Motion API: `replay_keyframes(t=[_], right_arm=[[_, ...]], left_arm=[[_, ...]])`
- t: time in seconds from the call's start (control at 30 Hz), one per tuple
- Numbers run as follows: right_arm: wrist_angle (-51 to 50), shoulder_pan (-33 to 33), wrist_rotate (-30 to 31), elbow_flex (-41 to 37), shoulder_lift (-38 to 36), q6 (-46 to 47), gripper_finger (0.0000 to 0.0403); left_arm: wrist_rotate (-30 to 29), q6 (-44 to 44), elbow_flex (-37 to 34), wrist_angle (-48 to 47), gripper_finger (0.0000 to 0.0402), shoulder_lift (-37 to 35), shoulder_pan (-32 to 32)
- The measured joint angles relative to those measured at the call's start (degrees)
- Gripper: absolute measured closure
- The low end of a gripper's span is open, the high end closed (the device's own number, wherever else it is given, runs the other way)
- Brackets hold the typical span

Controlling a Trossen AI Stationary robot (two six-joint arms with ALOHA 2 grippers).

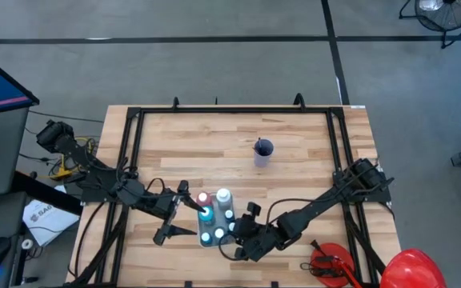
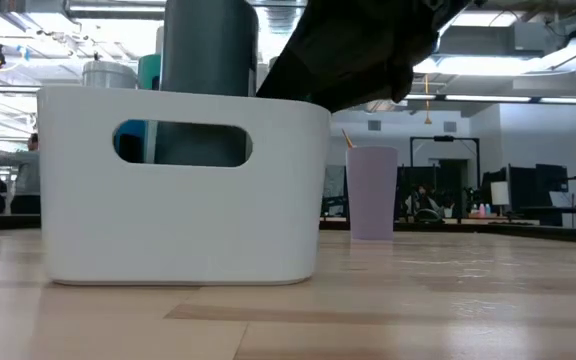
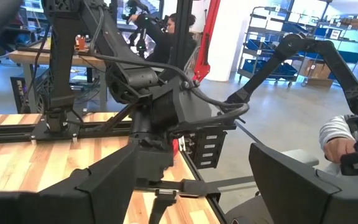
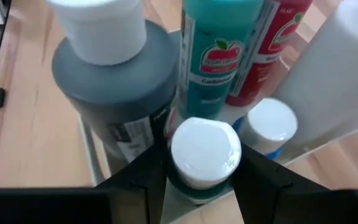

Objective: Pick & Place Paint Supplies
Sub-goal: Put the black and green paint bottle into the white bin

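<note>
A white bin (image 1: 214, 218) stands on the table's near middle, and several white-capped paint bottles stand upright in it. The right wrist view shows a dark grey bottle (image 4: 120, 93), a teal one (image 4: 219, 59), a red one (image 4: 272, 46) and a blue one (image 4: 267, 127). My right gripper (image 1: 232, 234) is at the bin's near right corner, shut on a teal-bodied bottle (image 4: 205, 152). My left gripper (image 1: 179, 213) hovers open just left of the bin, touching nothing. A purple cup (image 1: 263, 152) holding a brush stands farther back. My right gripper pinches the teal-bodied bottle by its white cap (image 4: 194, 146), one finger (image 4: 145, 180) on either side. The fingers slant down from above and from the table's right. The bottle stands upright inside the bin among the others. I cannot tell whether its base rests on the bin floor.
A black frame rail (image 1: 126, 152) runs around the wooden table top. A red tool (image 1: 330, 264) and a big red rounded thing (image 1: 410, 268) lie at the near right corner. Bare wood lies between the bin and the cup. People sit in the room beyond.
</note>
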Motion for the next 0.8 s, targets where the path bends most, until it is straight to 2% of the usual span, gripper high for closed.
replay_keyframes(t=[0.8], right_arm=[[-2.43, -1.44, -0.92, 0.12, 2.51, 2.42, 0.0259]], left_arm=[[-0.20, 0.00, 0.04, 0.00, 0.0105, 0.00, 0.00]])
